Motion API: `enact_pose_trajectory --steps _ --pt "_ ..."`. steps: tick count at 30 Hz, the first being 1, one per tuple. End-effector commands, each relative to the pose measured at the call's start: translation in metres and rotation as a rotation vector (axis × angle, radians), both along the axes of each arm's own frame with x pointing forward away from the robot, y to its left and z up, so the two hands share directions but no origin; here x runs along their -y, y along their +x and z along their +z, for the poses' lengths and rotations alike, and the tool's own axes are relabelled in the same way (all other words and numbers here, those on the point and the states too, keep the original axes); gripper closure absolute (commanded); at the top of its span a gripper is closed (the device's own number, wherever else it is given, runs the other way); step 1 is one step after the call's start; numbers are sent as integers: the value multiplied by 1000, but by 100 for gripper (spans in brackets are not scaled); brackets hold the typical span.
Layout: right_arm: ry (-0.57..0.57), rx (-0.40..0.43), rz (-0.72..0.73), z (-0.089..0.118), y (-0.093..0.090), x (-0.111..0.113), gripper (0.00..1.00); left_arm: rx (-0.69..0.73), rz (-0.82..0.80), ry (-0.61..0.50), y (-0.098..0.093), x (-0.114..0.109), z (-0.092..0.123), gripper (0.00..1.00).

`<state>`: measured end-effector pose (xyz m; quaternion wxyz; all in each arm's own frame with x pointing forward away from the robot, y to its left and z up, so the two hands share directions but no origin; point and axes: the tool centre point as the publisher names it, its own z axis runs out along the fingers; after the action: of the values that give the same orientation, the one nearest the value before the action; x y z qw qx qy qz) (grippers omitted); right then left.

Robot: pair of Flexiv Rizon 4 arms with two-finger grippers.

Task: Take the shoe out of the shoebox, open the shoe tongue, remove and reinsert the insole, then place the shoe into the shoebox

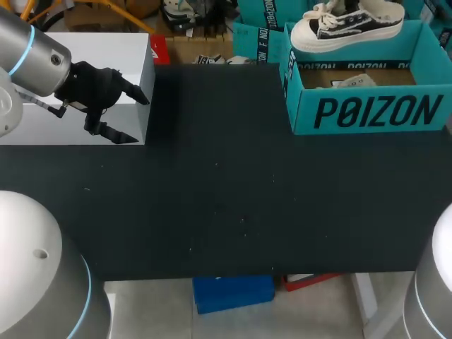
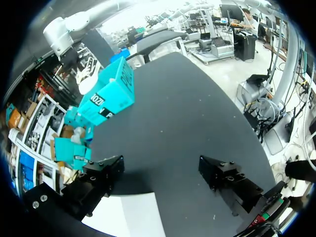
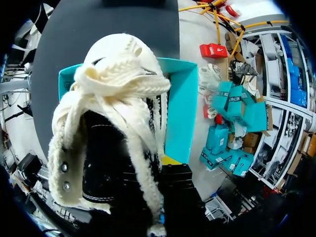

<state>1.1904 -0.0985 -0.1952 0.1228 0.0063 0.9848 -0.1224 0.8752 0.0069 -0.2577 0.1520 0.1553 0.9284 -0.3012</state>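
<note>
A black-and-white sneaker (image 1: 346, 25) with white laces hangs over the far rim of the teal shoebox (image 1: 367, 113), at the table's back right. In the right wrist view the sneaker (image 3: 118, 123) fills the space just ahead of my right gripper (image 3: 168, 173), which is shut on it, with the open shoebox (image 3: 180, 108) beneath. My left gripper (image 1: 131, 116) hovers open and holding nothing at the table's left edge, over a white block. Its wrist view shows the fingers spread wide (image 2: 163, 173), the shoebox (image 2: 116, 94) far ahead.
A white block (image 1: 127, 56) stands at the back left under my left arm. The black tabletop (image 1: 212, 198) stretches between it and the shoebox. Some paper (image 1: 353, 81) lies inside the box.
</note>
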Motion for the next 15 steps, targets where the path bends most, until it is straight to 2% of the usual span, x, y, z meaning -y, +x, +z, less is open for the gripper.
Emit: enact_pose_trajectory --steps 1,7,15 --pt "23 -22 9 -18 14 9 100 5 1 -2 -1 0 -1 0" --pt "27 -45 -7 -40 28 21 100 5 1 -2 -1 0 -1 0" --pt "41 -62 -17 -58 41 29 100 5 1 -2 -1 0 -1 0"
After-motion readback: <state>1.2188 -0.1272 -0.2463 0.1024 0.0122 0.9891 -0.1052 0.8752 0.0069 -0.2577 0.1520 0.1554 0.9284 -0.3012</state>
